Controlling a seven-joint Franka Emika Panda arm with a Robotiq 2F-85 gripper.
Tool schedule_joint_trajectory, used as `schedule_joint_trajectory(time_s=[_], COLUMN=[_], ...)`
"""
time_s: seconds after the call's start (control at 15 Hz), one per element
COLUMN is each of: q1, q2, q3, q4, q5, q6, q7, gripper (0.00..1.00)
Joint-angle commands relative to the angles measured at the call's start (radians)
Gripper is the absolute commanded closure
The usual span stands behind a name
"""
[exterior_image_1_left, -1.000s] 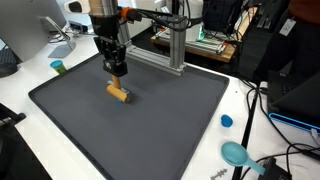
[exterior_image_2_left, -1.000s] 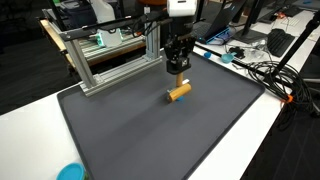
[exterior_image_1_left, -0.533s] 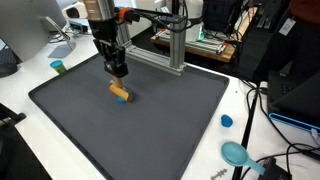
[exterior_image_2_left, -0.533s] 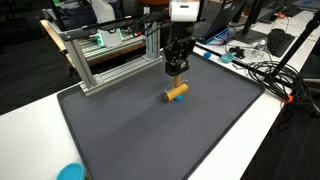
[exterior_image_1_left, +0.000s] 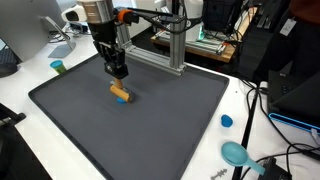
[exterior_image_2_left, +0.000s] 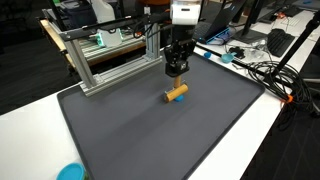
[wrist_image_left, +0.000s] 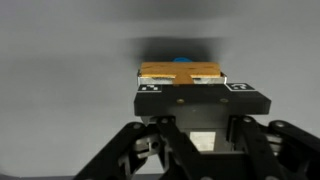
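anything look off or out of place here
Nothing stands out. The orange cylinder is held in the gripper, above the dark mat; no spill or damage shows.

Table: white, carries a mat and a metal frame.
Mat: dark grey, lying flat.
In gripper: orange cylinder.
Beside mat: blue cap.

Dark grey mat beneath the fingers. Aluminium frame just behind them; teal cup well off to one side. Blue cap and teal scoop, both well apart from them, beside the mat.
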Motion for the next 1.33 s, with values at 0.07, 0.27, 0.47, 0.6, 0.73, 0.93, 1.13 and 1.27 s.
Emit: schedule_joint_trajectory(time_s=[0.07,0.27,0.47,0.6,0.73,0.93,1.13,1.27], q1=[0.003,0.003,0.001,-0.003,-0.008,-0.009,-0.015,-0.023], q2=[0.082,0.091,0.099,0.105,0.104,0.104,0.105,0.106], q3=[-0.004,-0.005,-0.005,-0.001,0.006,0.009,0.015,0.023], q4=[0.032,0.043,0.060,0.070,0.065,0.059,0.055,0.052], q5=[0.005,0.005,0.008,0.016,0.026,0.027,0.038,0.064], q6=[-0.026,-0.045,-0.087,-0.088,-0.030,0.030,0.066,0.098], q7=[-0.005,-0.002,-0.002,-0.009,-0.028,-0.039,-0.053,-0.063], gripper=[0.78,0.78,0.78,0.78,0.78,0.78,0.78,0.78])
